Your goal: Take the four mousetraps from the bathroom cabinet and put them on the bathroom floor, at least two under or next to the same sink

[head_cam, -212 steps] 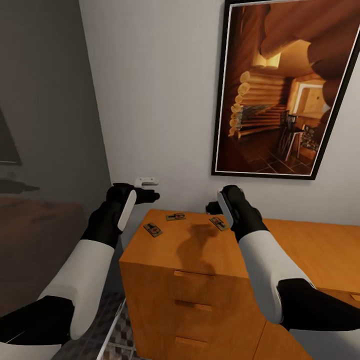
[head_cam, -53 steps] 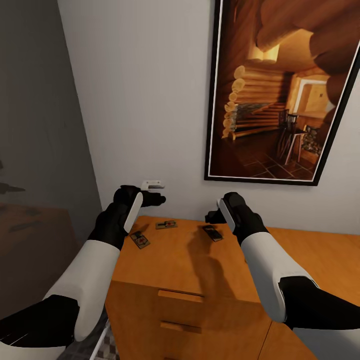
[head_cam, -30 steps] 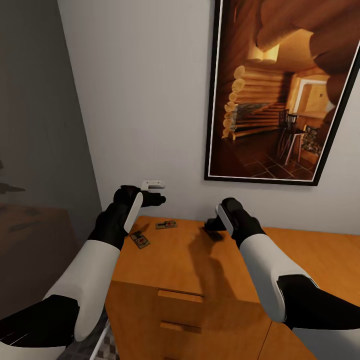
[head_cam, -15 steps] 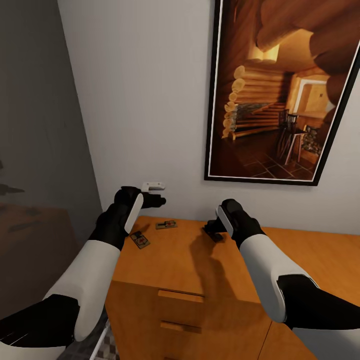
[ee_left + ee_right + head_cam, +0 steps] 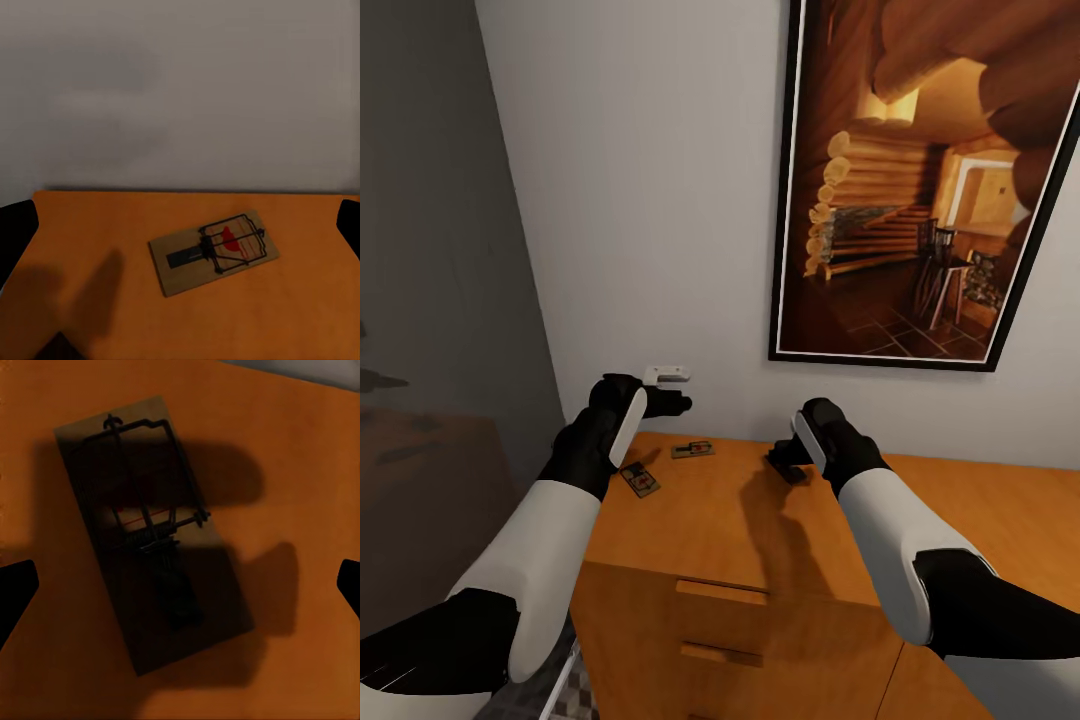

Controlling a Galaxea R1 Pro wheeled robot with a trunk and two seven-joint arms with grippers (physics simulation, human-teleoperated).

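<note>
Two mousetraps lie flat on the top of the cabinet [image 5: 740,520] near its back left corner: one mousetrap [image 5: 691,450] close to the wall and another [image 5: 640,480] nearer the left edge. A third mousetrap [image 5: 150,529] lies under the right gripper [image 5: 785,462]; the head view shows it partly hidden behind the gripper, while the right wrist view looks straight down on it, a brown board with dark wire parts, in the gripper's shadow. That view shows the two black fingertips [image 5: 16,589] far apart at either edge, so the jaws are spread wide on both sides of the trap without touching it.

The left wrist view shows the trap near the wall [image 5: 214,251] clearly, with a red mark on its board, and the fingertips [image 5: 15,225] wide apart at both edges, so those jaws are spread too. In the head view the left gripper [image 5: 665,400] hangs above the cabinet's back left corner, just below a small white wall fitting [image 5: 665,374]. A large framed picture [image 5: 930,180] hangs on the wall above the cabinet.

Compared with 1.8 seconds ago, the right gripper has come down and now partly covers the trap that then lay in plain sight. The left arm has hardly moved.
</note>
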